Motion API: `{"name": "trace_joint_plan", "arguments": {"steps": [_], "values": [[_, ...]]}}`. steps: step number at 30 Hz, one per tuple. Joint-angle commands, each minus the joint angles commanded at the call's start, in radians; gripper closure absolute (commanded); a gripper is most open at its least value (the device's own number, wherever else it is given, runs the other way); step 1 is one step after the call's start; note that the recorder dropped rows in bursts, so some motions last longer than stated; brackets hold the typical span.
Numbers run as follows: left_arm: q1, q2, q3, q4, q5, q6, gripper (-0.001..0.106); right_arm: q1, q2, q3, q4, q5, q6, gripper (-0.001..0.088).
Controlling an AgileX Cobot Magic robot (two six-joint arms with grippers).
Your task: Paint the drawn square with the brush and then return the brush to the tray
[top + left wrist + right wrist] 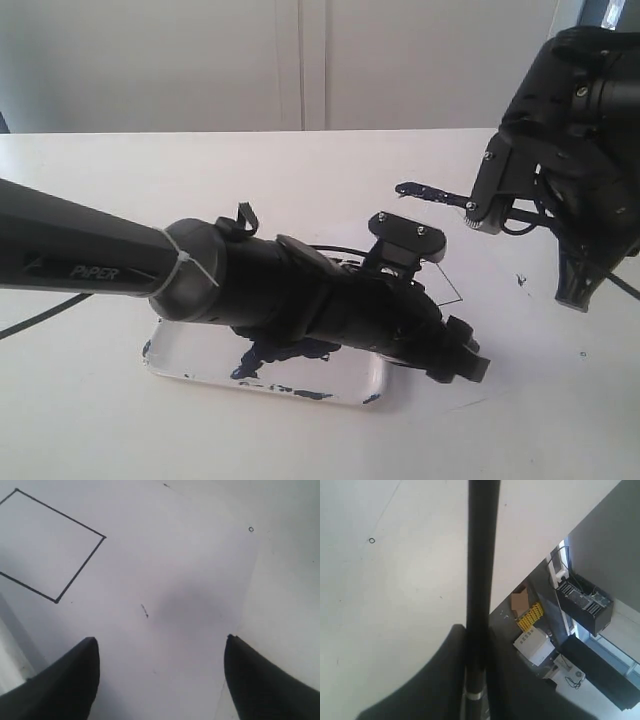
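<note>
The drawn square (50, 545) is a thin black outline, white inside, on the paper sheet (190, 580). My left gripper (160, 640) hovers open over bare paper beside the square, with nothing between its fingers (70, 680). In the exterior view the left arm hides most of the square, and only one corner (455, 292) shows. The tray (200, 358), with its navy blotch, lies under that arm. My right gripper (477, 630) is shut on the brush (481, 555). It is held above the table at the right, and the brush's dark tip (405, 188) points left.
Small paint specks (520, 280) dot the white table to the right of the paper. The paper's edge (250, 585) runs close to my left gripper. The table's far edge and shelves with equipment (535, 645) show in the right wrist view.
</note>
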Motion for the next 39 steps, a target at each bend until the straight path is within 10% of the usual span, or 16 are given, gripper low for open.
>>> {"name": "trace_joint_plan", "arguments": {"steps": [14,39], "values": [[0.000,0.016,0.055,-0.005,-0.024,0.027,0.036,0.000,0.000,0.169,-0.085,0.000,0.005,0.0868],[0.000,0.015,0.057,-0.042,0.049,-0.006,0.036,0.002,0.089,0.169,-0.146,0.000,0.146,0.0868]]}}
